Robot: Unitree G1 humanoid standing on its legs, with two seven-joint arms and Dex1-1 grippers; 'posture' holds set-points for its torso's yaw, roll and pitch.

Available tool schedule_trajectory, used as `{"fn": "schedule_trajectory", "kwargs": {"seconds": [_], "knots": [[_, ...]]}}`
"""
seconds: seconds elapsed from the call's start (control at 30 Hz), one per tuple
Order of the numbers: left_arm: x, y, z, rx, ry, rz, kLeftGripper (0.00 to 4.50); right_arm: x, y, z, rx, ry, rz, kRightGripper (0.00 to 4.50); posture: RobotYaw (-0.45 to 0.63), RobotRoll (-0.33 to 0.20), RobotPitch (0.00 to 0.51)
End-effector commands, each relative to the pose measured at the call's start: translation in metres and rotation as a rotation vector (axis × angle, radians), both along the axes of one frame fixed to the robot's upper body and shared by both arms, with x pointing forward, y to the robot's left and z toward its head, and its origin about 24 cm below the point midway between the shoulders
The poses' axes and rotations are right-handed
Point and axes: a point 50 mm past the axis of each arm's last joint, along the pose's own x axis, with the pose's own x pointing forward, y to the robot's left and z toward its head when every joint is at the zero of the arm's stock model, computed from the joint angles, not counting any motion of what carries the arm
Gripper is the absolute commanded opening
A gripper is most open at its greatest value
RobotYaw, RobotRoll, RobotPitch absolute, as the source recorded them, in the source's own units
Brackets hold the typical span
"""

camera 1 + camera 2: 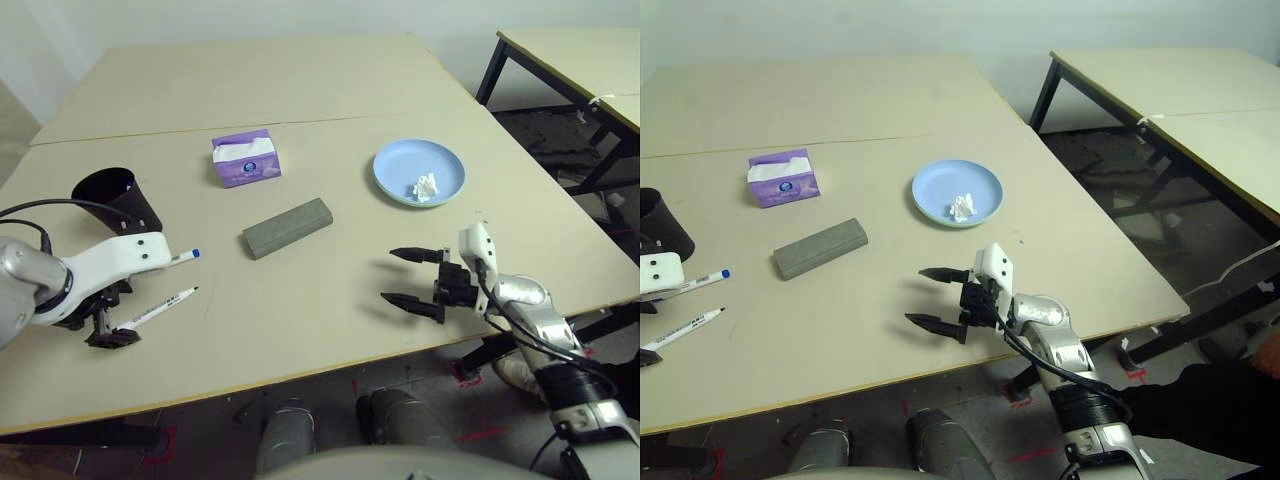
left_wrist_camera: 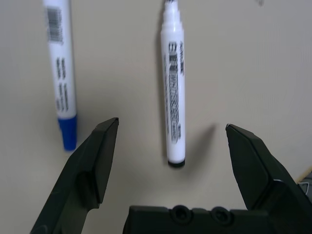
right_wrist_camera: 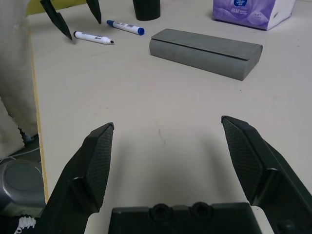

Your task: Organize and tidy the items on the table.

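Left wrist view shows the open, empty left gripper (image 2: 170, 131) straddling the black-capped marker (image 2: 174, 92), the blue-capped marker (image 2: 62, 73) alongside, near the table's (image 1: 330, 300) front-left edge. Bare tabletop surrounds the wide-open, empty right gripper (image 1: 405, 278). Beyond lie the glasses case (image 1: 287, 227), tissue box (image 1: 245, 158), half-hidden black cup (image 1: 115, 198), and the blue plate (image 1: 400, 165) holding crumpled tissue (image 1: 426, 187).

Bright, even light; soft shadows; slightly blurred wrist views.

Two marker pens (image 1: 163, 306), one glasses case (image 1: 287, 227), one tissue box (image 1: 245, 158), one plate (image 1: 419, 171), one cup (image 1: 117, 198).
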Motion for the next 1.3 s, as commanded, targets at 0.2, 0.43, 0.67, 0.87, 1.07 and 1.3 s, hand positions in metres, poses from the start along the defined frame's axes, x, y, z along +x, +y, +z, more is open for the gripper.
{"fn": "schedule_trajectory", "kwargs": {"seconds": [0.2, 0.43, 0.67, 0.87, 1.07, 1.3], "knots": [[0.004, 0.003, -0.013, 0.016, 0.014, 0.009, 4.46, -0.001, 0.003, 0.003, 0.006, -0.003, 0.001, 4.50, -0.03, 0.000, 0.075], [0.003, 0.005, -0.018, 0.028, 0.032, 0.010, 4.46, -0.002, 0.003, 0.003, 0.005, 0.000, -0.002, 4.50, -0.03, 0.000, 0.077], [-0.001, 0.007, -0.019, 0.027, 0.063, 0.021, 3.25, -0.003, 0.004, 0.003, 0.006, 0.001, 0.002, 4.50, -0.03, 0.000, 0.074], [-0.001, 0.005, -0.018, 0.018, 0.075, 0.014, 1.23, -0.001, 0.007, 0.005, 0.011, -0.003, 0.007, 4.50, -0.03, 0.000, 0.063], [-0.001, 0.001, -0.012, 0.010, 0.081, -0.010, 0.25, -0.002, 0.009, 0.003, 0.012, 0.000, 0.014, 4.50, -0.03, 0.000, 0.062], [0.000, -0.021, 0.020, -0.175, 0.040, -0.060, 0.25, 0.000, 0.004, 0.004, 0.007, -0.007, 0.011, 4.50, -0.02, 0.000, 0.058]]}}
